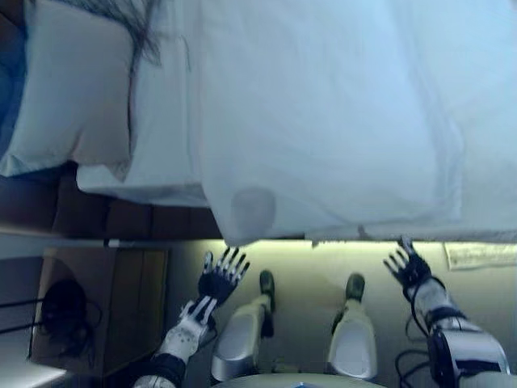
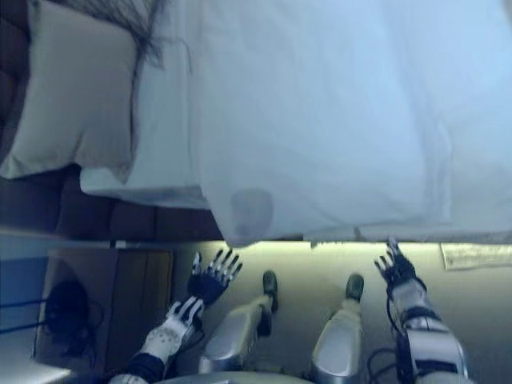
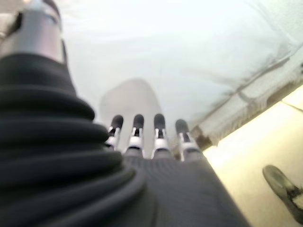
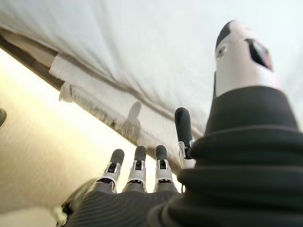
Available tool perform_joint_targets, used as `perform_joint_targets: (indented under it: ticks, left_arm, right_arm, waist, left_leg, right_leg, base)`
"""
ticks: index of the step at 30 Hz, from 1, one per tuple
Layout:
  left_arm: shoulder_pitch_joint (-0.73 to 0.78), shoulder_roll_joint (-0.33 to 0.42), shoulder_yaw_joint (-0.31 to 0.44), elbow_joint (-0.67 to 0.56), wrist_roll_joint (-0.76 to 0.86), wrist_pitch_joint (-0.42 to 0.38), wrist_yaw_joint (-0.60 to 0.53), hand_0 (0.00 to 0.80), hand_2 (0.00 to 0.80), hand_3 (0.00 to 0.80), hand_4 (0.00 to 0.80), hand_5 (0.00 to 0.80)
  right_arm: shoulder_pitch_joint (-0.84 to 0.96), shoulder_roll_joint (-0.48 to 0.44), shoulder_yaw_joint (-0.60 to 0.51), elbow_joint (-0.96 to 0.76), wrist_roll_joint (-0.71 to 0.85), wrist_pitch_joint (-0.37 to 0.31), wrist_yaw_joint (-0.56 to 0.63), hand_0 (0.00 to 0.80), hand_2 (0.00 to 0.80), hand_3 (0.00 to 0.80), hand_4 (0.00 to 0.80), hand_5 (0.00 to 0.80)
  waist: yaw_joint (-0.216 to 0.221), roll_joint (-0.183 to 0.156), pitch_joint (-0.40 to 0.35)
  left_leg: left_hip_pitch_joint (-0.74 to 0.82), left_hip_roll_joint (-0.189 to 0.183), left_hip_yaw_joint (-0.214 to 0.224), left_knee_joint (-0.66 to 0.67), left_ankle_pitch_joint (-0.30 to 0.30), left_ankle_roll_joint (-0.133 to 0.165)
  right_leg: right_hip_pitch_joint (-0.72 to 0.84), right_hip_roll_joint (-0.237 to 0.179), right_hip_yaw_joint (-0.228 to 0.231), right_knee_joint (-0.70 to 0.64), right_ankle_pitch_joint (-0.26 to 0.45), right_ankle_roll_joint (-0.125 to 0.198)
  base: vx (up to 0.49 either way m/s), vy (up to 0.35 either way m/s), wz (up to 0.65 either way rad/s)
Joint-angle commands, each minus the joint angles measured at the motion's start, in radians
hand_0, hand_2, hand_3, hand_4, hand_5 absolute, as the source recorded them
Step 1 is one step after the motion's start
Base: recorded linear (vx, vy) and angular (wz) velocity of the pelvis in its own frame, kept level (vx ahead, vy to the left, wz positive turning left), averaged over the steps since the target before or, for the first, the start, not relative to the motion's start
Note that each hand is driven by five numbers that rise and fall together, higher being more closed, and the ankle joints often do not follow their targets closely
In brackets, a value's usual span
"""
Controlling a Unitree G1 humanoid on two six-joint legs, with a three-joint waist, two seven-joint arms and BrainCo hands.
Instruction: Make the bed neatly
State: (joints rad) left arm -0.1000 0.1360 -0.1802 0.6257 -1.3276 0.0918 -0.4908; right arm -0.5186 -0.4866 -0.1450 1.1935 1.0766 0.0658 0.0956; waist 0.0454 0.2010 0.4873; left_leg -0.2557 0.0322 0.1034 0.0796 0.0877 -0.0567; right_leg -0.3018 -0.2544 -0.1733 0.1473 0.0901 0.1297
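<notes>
White duvet [image 1: 339, 121] spread flat over bed, near edge hanging at bedside; pillow [image 1: 77, 89] at head end, robot's left. Left hand [image 1: 220, 279] below duvet corner, fingers splayed, holding nothing. Right hand [image 1: 408, 265] just under duvet edge, fingers straight, empty. Nightstand [image 1: 105, 307] far left.

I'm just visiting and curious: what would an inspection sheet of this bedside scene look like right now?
Surface: bed, covered in white.
Job's things: white duvet spread flat, its edge hanging over the near side; pillow at the left end.
Clutter: none; the grey mark on the duvet's near edge is a shadow.
Robot hands: left robot hand and right robot hand both open, below the duvet edge, holding nothing.
Cables: black ones by the robot's right arm and by the dark object on the bedside table.
Surroundings: wooden bedside table with a dark object; pale floor.
</notes>
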Motion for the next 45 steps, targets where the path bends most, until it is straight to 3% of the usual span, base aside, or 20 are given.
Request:
perform_joint_targets:
  ticks: [1, 9, 15, 25, 30, 35, 36, 37, 45]
  left_arm:
    - [-0.037, 0.018, -0.011, -0.111, -0.062, -0.072, 0.012, 0.000, 0.000, 0.000, 0.000, 0.000]
    - [-0.080, 0.060, -0.049, -0.349, -0.143, -0.157, 0.098, 0.000, 0.000, 0.000, 0.000, 0.000]
    - [-0.078, 0.078, -0.050, -0.442, -0.165, -0.184, 0.141, 0.000, 0.000, 0.000, 0.000, 0.000]
    - [-0.058, 0.124, -0.036, -0.535, -0.203, -0.171, 0.164, 0.000, 0.000, 0.000, 0.000, 0.000]
    - [-0.055, 0.149, -0.021, -0.552, -0.224, -0.163, 0.184, 0.000, 0.000, 0.000, 0.000, 0.000]
    - [-0.050, 0.153, -0.002, -0.547, -0.229, -0.146, 0.168, 0.000, 0.000, 0.000, 0.000, 0.000]
    - [-0.052, 0.155, 0.000, -0.545, -0.231, -0.145, 0.167, 0.000, 0.000, 0.000, 0.000, 0.000]
    - [-0.055, 0.160, 0.000, -0.548, -0.237, -0.150, 0.167, 0.000, 0.000, 0.000, 0.000, 0.000]
    - [-0.058, 0.183, 0.018, -0.534, -0.273, -0.146, 0.158, 0.000, 0.000, 0.000, 0.000, 0.000]
  right_arm:
    - [-0.076, -0.047, 0.035, -0.005, 0.065, -0.024, 0.005, 0.000, 0.000, 0.000, 0.000, 0.000]
    - [-0.244, -0.141, 0.074, 0.018, 0.098, -0.008, -0.051, 0.000, 0.000, 0.000, 0.000, 0.000]
    - [-0.304, -0.171, 0.081, 0.007, 0.106, -0.025, -0.064, 0.000, 0.000, 0.000, 0.000, 0.000]
    - [-0.411, -0.240, 0.111, -0.013, 0.089, -0.046, -0.047, 0.000, 0.000, 0.000, 0.000, 0.000]
    - [-0.457, -0.257, 0.134, -0.033, 0.089, -0.056, -0.032, 0.000, 0.000, 0.000, 0.000, 0.000]
    - [-0.477, -0.253, 0.153, -0.060, 0.070, -0.062, -0.014, 0.000, 0.000, 0.000, 0.000, 0.000]
    - [-0.479, -0.255, 0.158, -0.062, 0.067, -0.067, -0.011, 0.718, 0.718, 0.718, 0.718, 0.718]
    - [-0.483, -0.256, 0.164, -0.064, 0.062, -0.071, -0.008, 0.800, 0.800, 0.800, 0.800, 0.800]
    - [-0.508, -0.271, 0.173, -0.054, 0.068, -0.080, 0.003, 0.800, 0.800, 0.800, 0.800, 0.800]
  waist:
    - [0.025, 0.004, 0.033]
    - [0.070, 0.025, 0.033]
    - [0.089, 0.035, 0.033]
    - [0.116, 0.049, 0.033]
    - [0.127, 0.044, 0.033]
    - [0.135, 0.040, 0.033]
    - [0.136, 0.039, 0.033]
    - [0.136, 0.040, 0.033]
    - [0.143, 0.043, 0.033]
  left_leg:
    - [-0.091, -0.062, -0.039, 0.110, -0.036, 0.044]
    - [-0.293, -0.069, -0.035, 0.187, -0.036, 0.052]
    - [-0.408, -0.076, -0.039, 0.278, -0.057, 0.063]
    - [-0.523, -0.072, -0.056, 0.360, -0.066, 0.074]
    - [-0.545, -0.072, -0.071, 0.371, -0.082, 0.073]
    - [-0.571, -0.070, -0.071, 0.367, -0.056, 0.075]
    - [-0.560, -0.072, -0.075, 0.367, -0.069, 0.071]
    - [-0.558, -0.072, -0.076, 0.363, -0.070, 0.070]
    - [-0.562, -0.073, -0.077, 0.339, -0.038, 0.070]
  right_leg:
    - [-0.089, -0.026, 0.003, 0.172, -0.037, -0.027]
    - [-0.296, -0.023, 0.000, 0.286, -0.063, -0.029]
    - [-0.413, -0.031, 0.005, 0.390, -0.088, -0.039]
    - [-0.537, -0.043, 0.023, 0.494, -0.115, -0.043]
    - [-0.559, -0.042, 0.033, 0.516, -0.136, -0.029]
    - [-0.580, -0.043, 0.019, 0.508, -0.112, -0.034]
    - [-0.570, -0.041, 0.027, 0.509, -0.125, -0.026]
    - [-0.567, -0.040, 0.027, 0.506, -0.127, -0.022]
    - [-0.568, -0.041, 0.012, 0.472, -0.091, -0.028]
  base:
    - [-0.073, -0.101, 0.13]
    - [-0.037, -0.074, 0.12]
    - [-0.025, -0.041, 0.11]
    - [-0.028, -0.015, 0.05]
    - [-0.009, -0.033, 0.05]
    - [-0.054, 0.005, 0.02]
    - [-0.032, 0.015, -0.03]
    - [0.036, 0.005, -0.03]
    - [-0.059, 0.013, -0.02]
